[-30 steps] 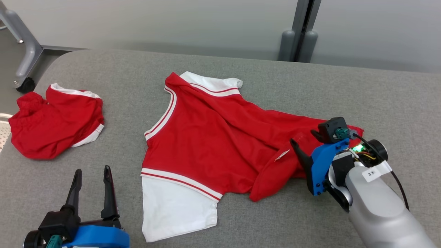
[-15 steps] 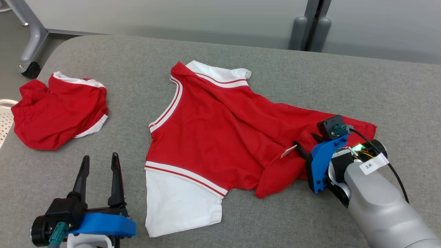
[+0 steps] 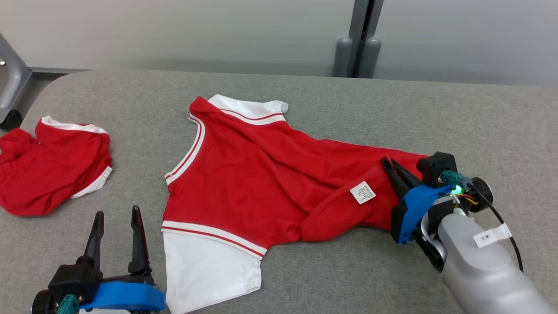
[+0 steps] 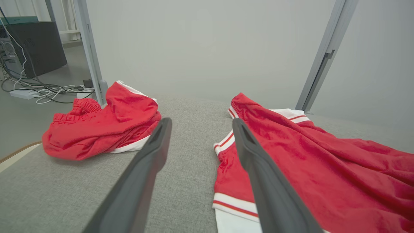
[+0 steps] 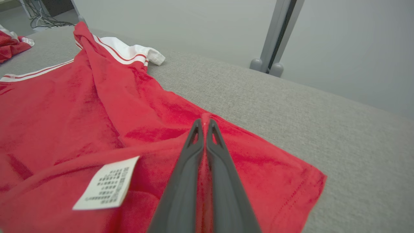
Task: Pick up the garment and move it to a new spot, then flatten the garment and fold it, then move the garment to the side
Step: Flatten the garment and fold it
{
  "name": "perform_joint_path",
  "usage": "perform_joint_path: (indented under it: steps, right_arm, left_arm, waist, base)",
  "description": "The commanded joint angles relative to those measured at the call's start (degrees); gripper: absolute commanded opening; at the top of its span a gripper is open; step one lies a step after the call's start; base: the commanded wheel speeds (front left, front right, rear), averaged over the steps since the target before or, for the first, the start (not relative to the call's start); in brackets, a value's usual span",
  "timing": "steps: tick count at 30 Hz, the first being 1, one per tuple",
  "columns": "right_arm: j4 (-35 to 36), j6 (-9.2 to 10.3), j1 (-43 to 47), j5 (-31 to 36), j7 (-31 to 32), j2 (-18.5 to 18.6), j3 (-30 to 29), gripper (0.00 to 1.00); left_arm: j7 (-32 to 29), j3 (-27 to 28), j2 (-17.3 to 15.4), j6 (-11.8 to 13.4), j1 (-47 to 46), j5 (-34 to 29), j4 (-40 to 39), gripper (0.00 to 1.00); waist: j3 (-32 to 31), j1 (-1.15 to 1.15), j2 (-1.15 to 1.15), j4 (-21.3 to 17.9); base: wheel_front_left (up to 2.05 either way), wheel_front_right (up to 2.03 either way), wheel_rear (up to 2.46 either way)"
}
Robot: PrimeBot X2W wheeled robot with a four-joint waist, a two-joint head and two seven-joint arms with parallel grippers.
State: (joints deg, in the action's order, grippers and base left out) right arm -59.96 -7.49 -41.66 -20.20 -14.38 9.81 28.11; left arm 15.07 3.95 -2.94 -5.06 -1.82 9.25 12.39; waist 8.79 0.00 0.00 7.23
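The garment (image 3: 261, 183) is a red shirt with white sleeves and striped trim, lying spread and wrinkled across the grey table (image 3: 392, 109). My right gripper (image 3: 388, 163) is at its right end, shut on a pinch of the red hem. In the right wrist view the two fingers meet at the gripper's tip (image 5: 203, 124) with red cloth (image 5: 81, 106) squeezed between them. A white label (image 3: 362, 192) lies face up just left of the grip. My left gripper (image 3: 117, 213) stands open at the lower left, beside the shirt's white sleeve and touching nothing; between its fingers (image 4: 202, 123) lies bare table.
A second red piece with white trim (image 3: 48, 170) lies bunched at the table's left end, also visible left of my left fingers (image 4: 103, 126). A grey post (image 3: 357, 43) stands behind the far edge. A wheeled frame leg (image 3: 11, 91) is beyond the left corner.
My right gripper has gone from open to shut on the shirt's hem, and the label has turned face up. The head camera has shifted. The left gripper stays open.
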Motion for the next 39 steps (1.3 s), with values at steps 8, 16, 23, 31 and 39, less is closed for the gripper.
perform_joint_path:
  steps: [8,16,23,31,39]
  right_arm:
    - [21.1,-0.01,16.8,1.7,-0.8,2.6,-6.8,0.00]
    - [35.4,-0.01,35.8,4.9,-0.9,0.9,-14.4,0.00]
    - [38.6,-0.01,45.0,6.5,0.0,-0.5,-21.1,0.00]
    - [41.8,-0.01,48.3,7.6,2.0,-1.1,-23.8,1.00]
    - [47.0,-0.01,41.2,8.4,2.6,0.2,-23.6,1.00]
  left_arm:
    - [0.1,1.2,0.1,0.7,2.9,0.8,-1.4,1.00]
    - [0.1,0.7,0.1,0.9,3.5,1.3,-1.9,1.00]
    - [0.1,1.1,0.1,0.6,3.7,1.1,-1.7,1.00]
    - [0.1,1.6,0.1,0.3,3.9,0.8,-1.3,1.00]
    - [0.1,1.2,0.1,0.6,3.7,0.9,-1.4,1.00]
  waist:
    - [-2.2,0.00,0.00,-5.4]
    - [-2.3,0.00,0.00,-7.7]
    - [-2.9,0.00,0.00,-8.5]
    - [-3.6,0.00,0.00,-8.7]
    - [-3.9,0.00,0.00,-8.1]
  base:
    - [0.00,0.00,0.00]
    - [0.00,0.00,0.00]
    - [0.00,0.00,0.00]
    - [0.00,0.00,0.00]
    - [0.00,0.00,0.00]
